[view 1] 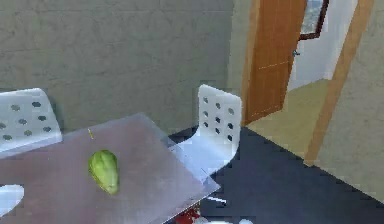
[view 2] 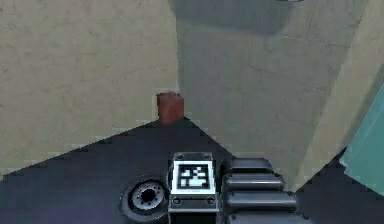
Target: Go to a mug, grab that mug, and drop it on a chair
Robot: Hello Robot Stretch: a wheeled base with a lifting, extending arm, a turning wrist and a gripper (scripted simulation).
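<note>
A white chair (view 1: pixel 215 128) with a perforated back stands at the right end of a grey table (view 1: pixel 140 150) in the forward view. Another white chair back (view 1: pixel 26 118) rises behind the table's left side. A small red-brown cylinder (view 2: pixel 169 106), possibly the mug, stands on the dark floor in a wall corner in the arm side view. The arm's end with its white marker square (view 2: pixel 194 176) sits low in that view. Left of it is a dark round thing like a wheel. The gripper's fingers cannot be made out, so I cannot tell whether it holds anything.
A green rounded fruit-like thing (view 1: pixel 104 170) lies on the table, with a white object (view 1: pixel 8 197) at the table's left edge. A wooden door (view 1: pixel 272 55) stands open at the back right onto a lighter floor. Beige walls (view 2: pixel 80 80) close in around the dark floor.
</note>
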